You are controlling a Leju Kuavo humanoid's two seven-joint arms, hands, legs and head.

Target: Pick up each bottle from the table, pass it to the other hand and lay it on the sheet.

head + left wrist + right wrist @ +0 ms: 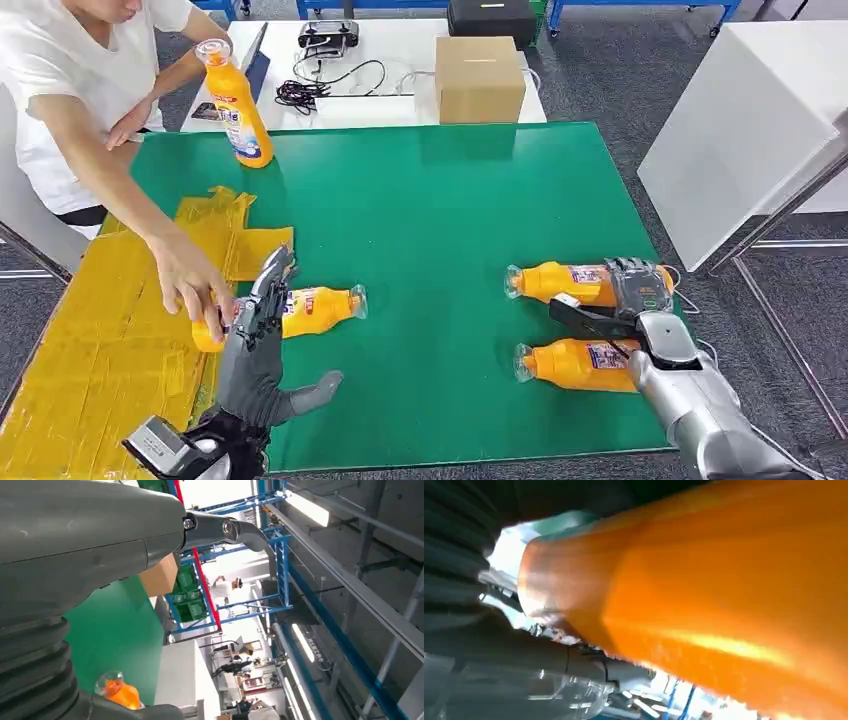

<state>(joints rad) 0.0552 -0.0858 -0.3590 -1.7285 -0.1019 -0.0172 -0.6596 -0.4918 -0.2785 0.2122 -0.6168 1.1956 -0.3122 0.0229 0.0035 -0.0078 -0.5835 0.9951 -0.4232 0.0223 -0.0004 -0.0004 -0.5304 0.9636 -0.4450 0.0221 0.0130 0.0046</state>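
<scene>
Several orange bottles are on the green table (440, 220). One lies at the edge of the yellow sheet (100, 340), cap to the right (322, 308); a person's hand (190, 282) holds its base end. My left hand (255, 350) hovers over it, open with fingers spread. At the right, two bottles lie side by side. My right hand (640, 288) curls its fingers over the base of the farther one (560, 282), which looms orange in the right wrist view (724, 590). The nearer one (570, 362) lies free. Another bottle (238, 110) stands at the back left.
A cardboard box (478, 78) and cables (320, 88) sit on the white table behind. A white cabinet (740, 130) stands to the right. The person sits at the back left, arm reaching over the sheet. The left wrist view catches a bottle top (117, 691).
</scene>
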